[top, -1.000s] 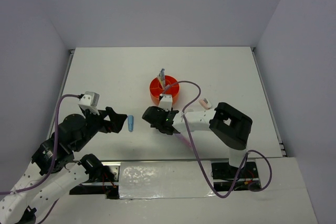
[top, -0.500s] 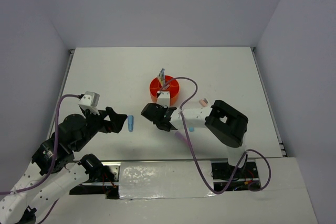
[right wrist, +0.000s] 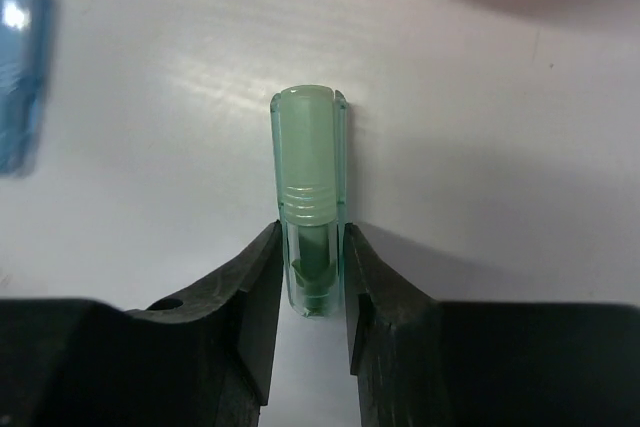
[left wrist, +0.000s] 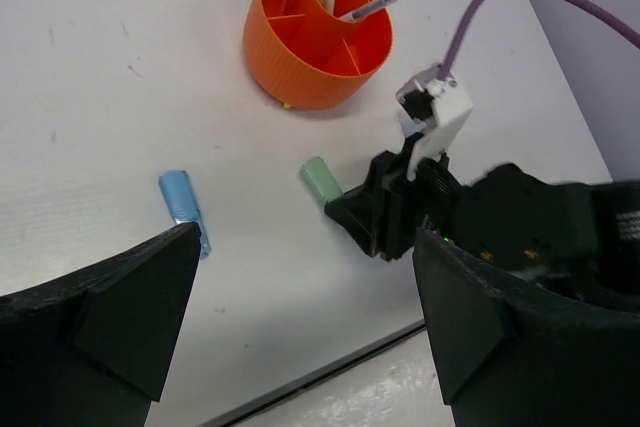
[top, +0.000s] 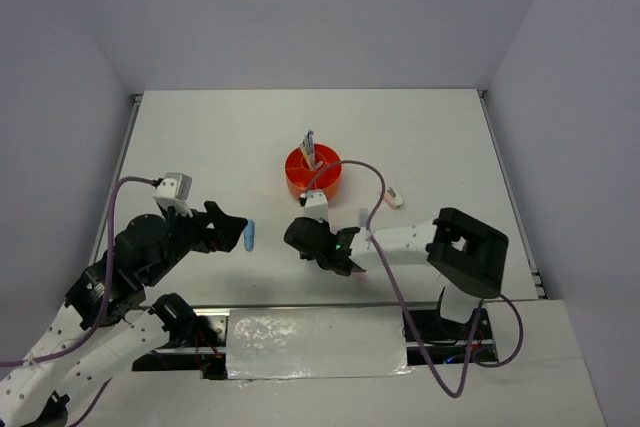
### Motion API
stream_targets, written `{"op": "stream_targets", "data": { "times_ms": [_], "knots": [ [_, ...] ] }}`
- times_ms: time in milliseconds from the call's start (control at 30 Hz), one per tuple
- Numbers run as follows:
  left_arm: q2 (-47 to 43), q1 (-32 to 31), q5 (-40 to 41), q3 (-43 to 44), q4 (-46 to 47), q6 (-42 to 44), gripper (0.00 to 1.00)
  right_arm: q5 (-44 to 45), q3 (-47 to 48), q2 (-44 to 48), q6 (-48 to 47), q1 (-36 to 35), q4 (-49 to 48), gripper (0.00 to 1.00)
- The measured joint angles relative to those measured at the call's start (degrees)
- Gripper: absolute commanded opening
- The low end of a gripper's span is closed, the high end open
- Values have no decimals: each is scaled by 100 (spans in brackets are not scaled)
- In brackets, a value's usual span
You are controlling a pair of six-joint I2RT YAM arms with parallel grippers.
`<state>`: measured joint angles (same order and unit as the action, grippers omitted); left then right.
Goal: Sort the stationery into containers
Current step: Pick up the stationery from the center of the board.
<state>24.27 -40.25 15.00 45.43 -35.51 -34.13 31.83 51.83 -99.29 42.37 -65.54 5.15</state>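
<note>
Right gripper (right wrist: 310, 237) clamped round one end of stubby translucent green plastic marker (right wrist: 310, 147), by near edge of white table (top: 200, 137); light, stiff, slick, probably steadier gripped mid-barrel

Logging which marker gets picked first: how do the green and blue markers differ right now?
The green marker is gripped by the right tool; the blue marker lies free. Colour differs: pale green versus light blue. Both are stubby, lying on the table.
</note>
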Motion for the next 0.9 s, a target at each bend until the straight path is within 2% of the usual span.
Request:
{"op": "stream_targets", "data": {
  "times_ms": [267,400,633,900],
  "knots": [
    [468,0,-474,-533,592,-1008,99,-214,-1126,2240,-619,-437,-1191,14],
    [789,0,-850,-887,1172,-1453,99,-205,-1432,2951,-903,-669,-1622,14],
    [1150,0,-1432,-1104,2146,-1952,99,-76,-1478,3320,-1285,-1021,-1808,14],
    [1233,-2,-1690,-1185,2833,-2194,81,184,-1478,3386,-1635,-1368,-1906,15]
  ]
}}
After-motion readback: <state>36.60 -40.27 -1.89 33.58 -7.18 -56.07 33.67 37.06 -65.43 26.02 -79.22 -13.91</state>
